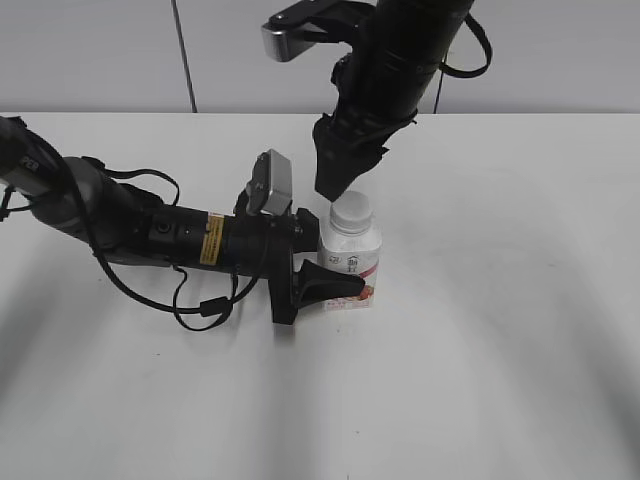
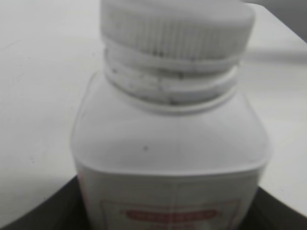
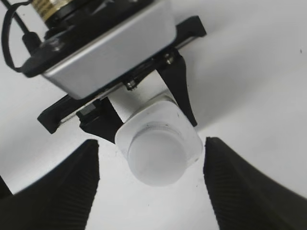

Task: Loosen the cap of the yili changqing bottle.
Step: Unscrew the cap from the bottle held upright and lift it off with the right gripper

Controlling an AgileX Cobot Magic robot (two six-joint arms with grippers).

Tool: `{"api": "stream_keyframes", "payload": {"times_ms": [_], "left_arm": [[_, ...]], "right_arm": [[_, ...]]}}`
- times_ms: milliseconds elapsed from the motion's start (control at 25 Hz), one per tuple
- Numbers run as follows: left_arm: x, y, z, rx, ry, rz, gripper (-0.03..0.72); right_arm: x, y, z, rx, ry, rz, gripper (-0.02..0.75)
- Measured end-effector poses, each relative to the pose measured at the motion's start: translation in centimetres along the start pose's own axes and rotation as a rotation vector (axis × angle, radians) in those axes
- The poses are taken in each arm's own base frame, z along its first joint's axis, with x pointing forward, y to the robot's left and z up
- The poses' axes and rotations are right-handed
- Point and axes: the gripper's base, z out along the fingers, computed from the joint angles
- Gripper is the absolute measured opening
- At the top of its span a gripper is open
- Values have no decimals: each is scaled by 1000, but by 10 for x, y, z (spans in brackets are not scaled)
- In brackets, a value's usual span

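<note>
The yili changqing bottle [image 1: 351, 260] stood upright on the white worktop [image 1: 500, 330], near the middle of the exterior view, with its pink-red label facing the camera. The cap [image 1: 351, 210] sat on its neck, flat top up.

The left tool [image 1: 322, 262] lay low along the worktop and reached in from the left. Its fingers were closed against the body of the bottle: one dark finger [image 1: 335, 285] crossed the front of the label, while the other was mostly hidden behind the bottle. In the left wrist view the bottle [image 2: 168, 158] filled the frame at close range, blurred, with the ribbed rim of the cap [image 2: 175, 28] at the top and dark finger surfaces [image 2: 43, 211] showing at both lower corners beside the body. In the right wrist view the two left fingers [image 3: 180, 88] pressed on opposite sides of the bottle [image 3: 160, 136].

The right tool [image 1: 338, 185] hung from above, pointing down, its tips just above the cap and a little to the left of it in the exterior view. In the right wrist view its two ribbed fingers [image 3: 53, 191] stood wide apart, one on either side of the cap [image 3: 157, 155], with clear white gaps between each pad and the cap. It held nothing and touched nothing.
</note>
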Motion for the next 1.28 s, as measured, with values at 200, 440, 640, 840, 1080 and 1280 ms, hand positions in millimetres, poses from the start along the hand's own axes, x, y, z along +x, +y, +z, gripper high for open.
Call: {"api": "stream_keyframes", "payload": {"times_ms": [200,440,640,840,1080,1280], "left_arm": [[0,0,0,-2,-1,-3,429],[0,1,0,-6,-4,-7,429],[0,1,0,-7,-5,-8,429],[0,1,0,-8,-5,-9,429],[0,1,0,-9,-5,-10,429],[0,1,0,-9,-5,-11,429]], "right_arm": [[4,-4,0,51,37,286,535],[4,-4,0,55,33,628,535],[4,-3,0,53,34,753,535],[7,-5,14,31,82,803,535],[7,-6,20,25,88,828,535],[7,-6,25,15,96,836,535]]}}
